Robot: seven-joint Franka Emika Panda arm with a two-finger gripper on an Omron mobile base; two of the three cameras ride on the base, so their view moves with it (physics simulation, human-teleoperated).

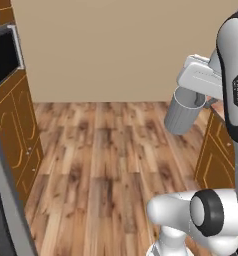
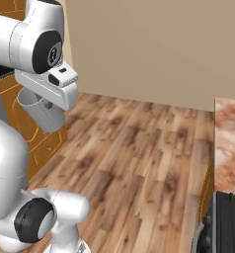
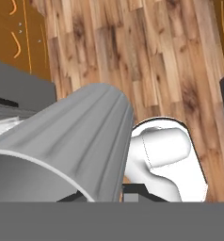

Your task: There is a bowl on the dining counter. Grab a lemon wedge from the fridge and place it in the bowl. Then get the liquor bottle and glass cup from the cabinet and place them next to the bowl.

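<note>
Clamped on the rim of the glass cup [image 1: 183,116], the gripper [image 1: 195,100] carries the grey tumbler high above the wooden floor [image 1: 106,160], its jaws drawn nearly together on what appears to be the thin wall near the mouth, though the fingertips themselves are hidden behind the hand. Seen from the right base view, the glass cup [image 2: 40,109] hangs tilted below the white hand, in front of the orange lower cupboards [image 2: 45,143]; the hand view looks along the ribbed side of the glass cup [image 3: 71,141] down to the planks.

Off to the right of the cup in the right base view, a corner of the dining counter [image 2: 230,143] with its reddish marbled top shows well apart from the cup, across open floor. The bowl, bottle and lemon wedge cannot be placed from here.

By these views, the cup looks to be in transit toward the counter. A grip on one edge of a slanted, ribbed-walled tumbler leaves little margin: a sharp swing of the arm or a jolt from the moving base could let it pivot or slip free and drop to the floor, and a low approach could knock it against the counter edge.
</note>
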